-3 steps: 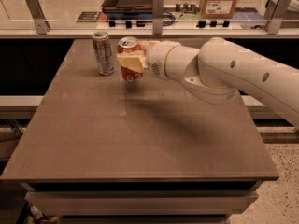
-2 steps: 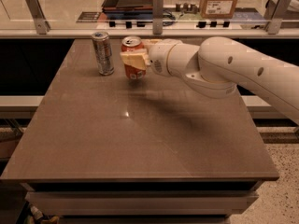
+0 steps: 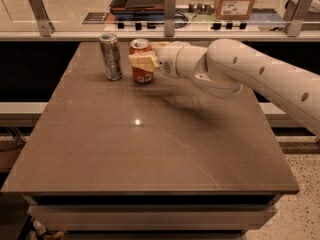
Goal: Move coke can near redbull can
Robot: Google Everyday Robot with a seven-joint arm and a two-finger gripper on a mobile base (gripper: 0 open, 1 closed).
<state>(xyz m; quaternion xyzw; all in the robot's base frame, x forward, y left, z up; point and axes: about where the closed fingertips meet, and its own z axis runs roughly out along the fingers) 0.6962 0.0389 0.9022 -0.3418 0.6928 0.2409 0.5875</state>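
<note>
**Coke can clamped in gripper, just right of redbull can**

Redbull can (image 3: 110,57) stands upright near the table's (image 3: 150,149) far left corner, slim and silver-grey. Just to its right, close but not touching, the coke can (image 3: 143,75) stands upright, low at the tabletop. Whether it rests on the surface cannot be told. The gripper (image 3: 144,52) takes it from the right. One tan finger (image 3: 141,61) crosses the can's front at mid-height and the other sits behind its rim, so the jaws are closed on the coke can.

Further right, the white arm (image 3: 260,79) enters from the right edge and slopes up and left to a bulky joint. From there the wrist runs level above the table, pointing left.

The coke can is orange-red with a silver top and pull tab. A small white label patch shows low on its front, below the finger.
</note>
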